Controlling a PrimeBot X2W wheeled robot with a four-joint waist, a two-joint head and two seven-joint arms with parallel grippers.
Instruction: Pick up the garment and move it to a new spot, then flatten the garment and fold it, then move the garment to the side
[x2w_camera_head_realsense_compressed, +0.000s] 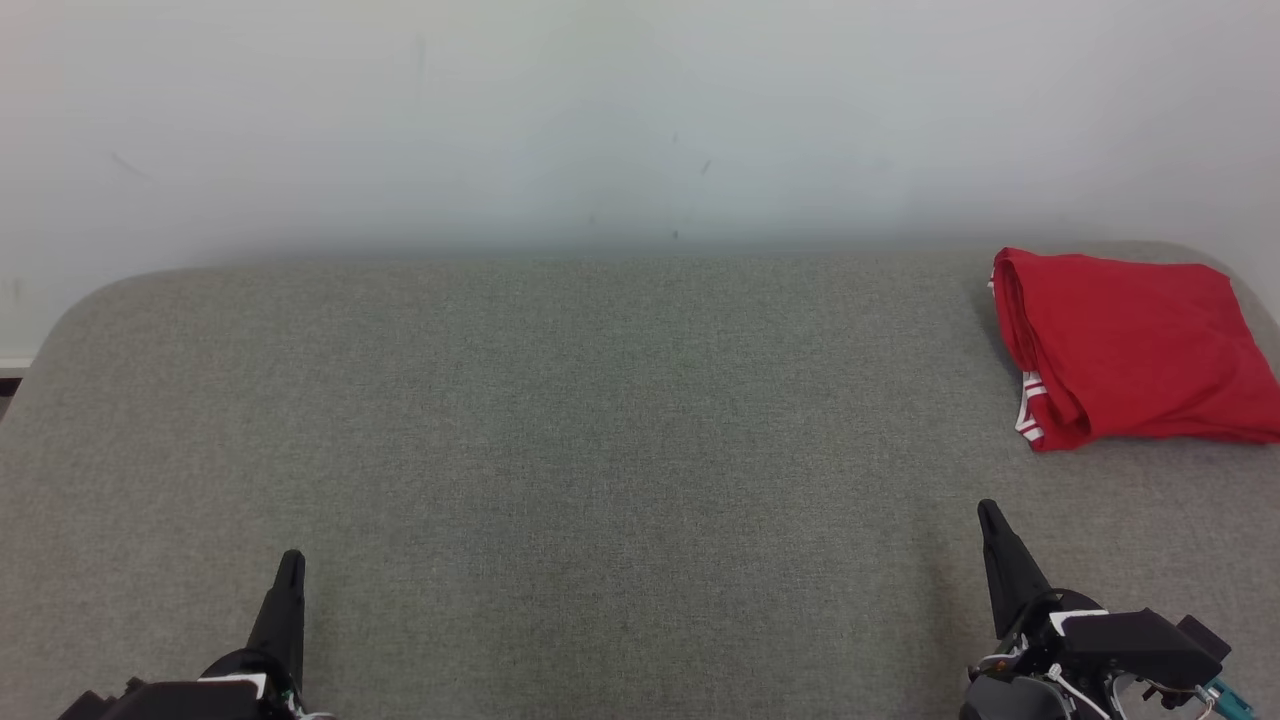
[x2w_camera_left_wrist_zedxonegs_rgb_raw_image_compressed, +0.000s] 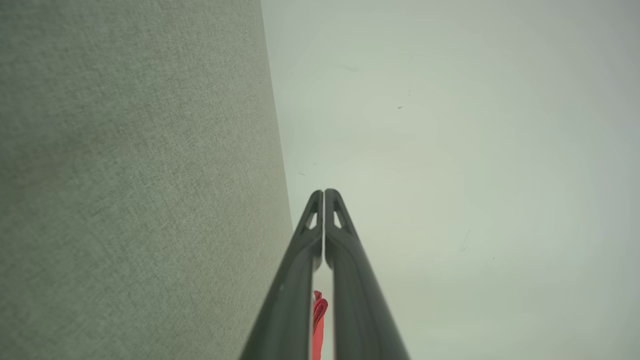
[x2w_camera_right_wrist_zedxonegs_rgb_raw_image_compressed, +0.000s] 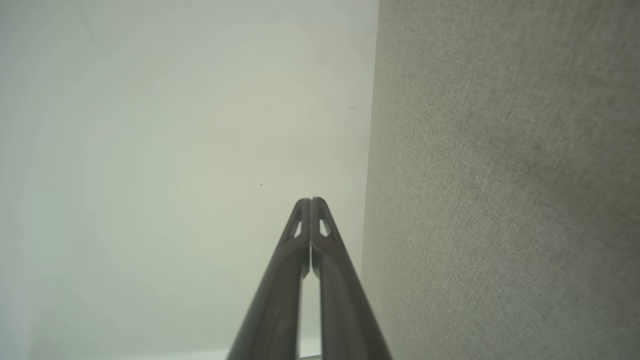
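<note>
The garment (x2w_camera_head_realsense_compressed: 1135, 345) lies on the bench (x2w_camera_head_realsense_compressed: 600, 420) at its far right corner, close to the back edge and to the right edge. Behind the bench stands the wall (x2w_camera_head_realsense_compressed: 600, 120). The left jaws are at the near left part of the bench and the right jaws at the near right part. The garment is beyond the right jaws, well apart from them.

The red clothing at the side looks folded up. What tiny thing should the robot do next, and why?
Probably nothing more than resting: I'd leave the left pincer and right pincer shut and low. The red garment lies folded near the far right edge of the grey surface, well apart from both pincers, so folding and moving aside look done.
</note>
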